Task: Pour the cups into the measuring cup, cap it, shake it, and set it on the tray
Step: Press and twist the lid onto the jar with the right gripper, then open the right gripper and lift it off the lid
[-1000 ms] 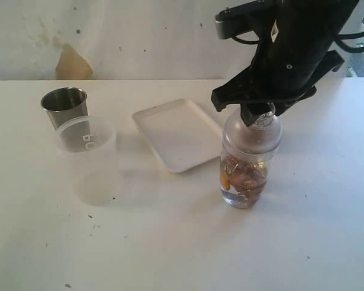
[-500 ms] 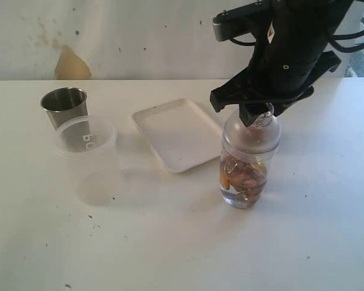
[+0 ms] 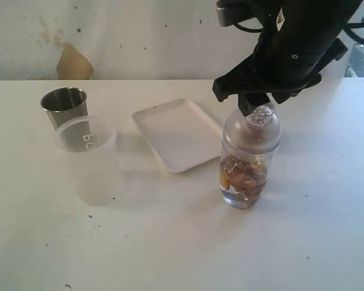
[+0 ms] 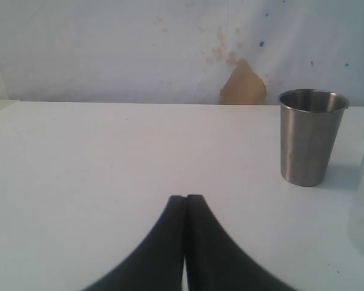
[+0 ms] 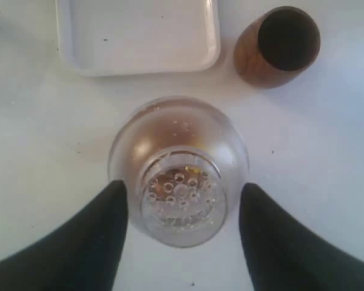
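The left fingers are out of the exterior view; they sit pressed together on nothing, well above the desk. The steel tumbler stands toward the far left corner, with a translucent tub just in front. The tray lies mid-desk. Right of the middle, the measuring cup stands upright with its cap on, its brownish contents too blurred to name. The right arm hangs above it, hiding the wooden cup from the exterior view. The right fingers are half open either side of the cap, gripping nothing.
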Tool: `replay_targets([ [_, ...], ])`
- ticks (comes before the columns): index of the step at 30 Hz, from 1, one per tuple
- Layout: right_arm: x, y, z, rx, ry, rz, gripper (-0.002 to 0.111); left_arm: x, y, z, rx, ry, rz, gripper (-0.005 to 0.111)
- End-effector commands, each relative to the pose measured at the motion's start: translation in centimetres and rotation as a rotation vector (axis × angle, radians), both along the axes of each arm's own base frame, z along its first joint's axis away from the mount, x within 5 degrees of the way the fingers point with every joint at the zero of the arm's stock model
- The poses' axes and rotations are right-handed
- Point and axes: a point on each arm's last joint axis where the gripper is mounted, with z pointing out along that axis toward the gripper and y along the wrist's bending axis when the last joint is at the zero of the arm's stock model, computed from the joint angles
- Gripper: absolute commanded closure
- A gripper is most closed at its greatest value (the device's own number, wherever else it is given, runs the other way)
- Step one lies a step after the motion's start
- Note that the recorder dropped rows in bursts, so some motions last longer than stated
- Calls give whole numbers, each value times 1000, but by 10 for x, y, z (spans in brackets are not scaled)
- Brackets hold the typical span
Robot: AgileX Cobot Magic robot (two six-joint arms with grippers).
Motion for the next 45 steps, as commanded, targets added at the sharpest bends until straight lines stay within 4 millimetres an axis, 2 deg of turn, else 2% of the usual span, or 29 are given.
replay_targets([
  [1,-7,-6,13,0,-51,7,56,0,0,-1,-9,1,-2,107],
  [4,-11,-8,18,7,-63,6,62,0,0,-1,-9,1,-2,107],
  [7,-16,-10,24,20,-76,6,81,0,0,-1,-9,1,-2,107],
  [10,-18,-10,26,15,-81,30,106,0,0,-1,-9,1,-2,107],
  [11,-18,-10,26,16,-86,33,108,0,0,-1,-9,1,-2,107],
  [27,8,-3,-9,-64,-7,27,108,0,0,-1,-9,1,-2,107],
  [38,14,0,-7,-46,-66,36,108,0,0,-1,-9,1,-2,107],
  [45,14,1,-17,-59,1,14,108,0,0,-1,-9,1,-2,107],
])
